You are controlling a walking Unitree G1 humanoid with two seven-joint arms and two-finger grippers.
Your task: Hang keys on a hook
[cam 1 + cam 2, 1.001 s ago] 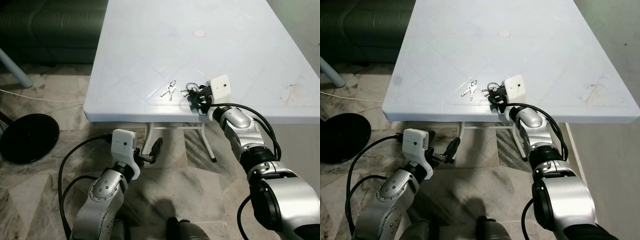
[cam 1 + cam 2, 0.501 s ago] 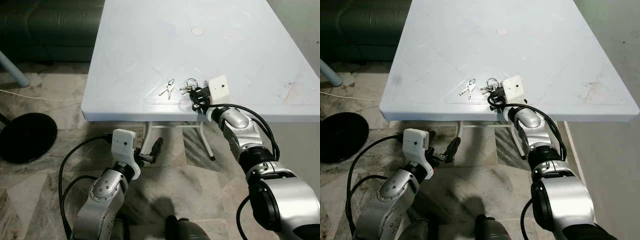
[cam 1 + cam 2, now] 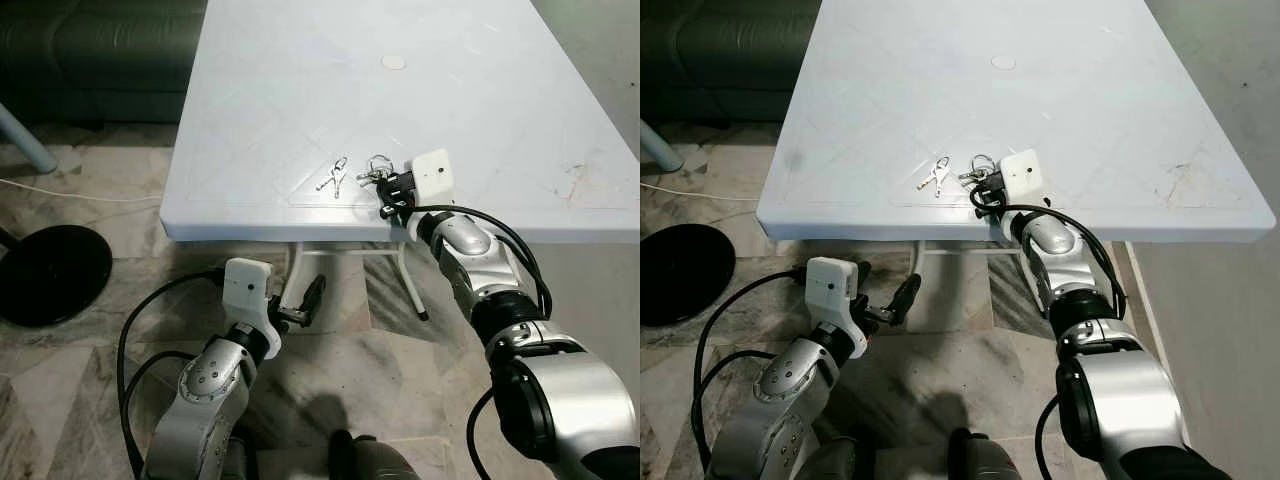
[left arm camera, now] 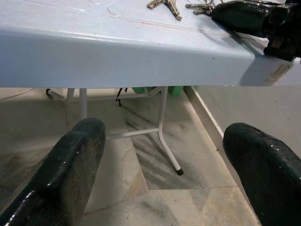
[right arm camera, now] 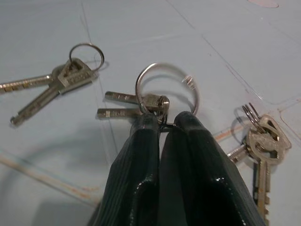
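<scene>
Right wrist view shows the right claw point(image 5: 164, 123) pressed together on the ring of a key bunch point(image 5: 160, 96), which lies on the pale blue surface point(image 3: 300, 90) near its front edge. Two further key sets rest on the surface, one point(image 5: 54, 87) on each side point(image 5: 258, 141) of the pinched bunch, apart from it. Left claw point(image 4: 164, 155) hangs below the surface edge above the marble floor point(image 3: 80, 370), fingers spread and holding nothing.
</scene>
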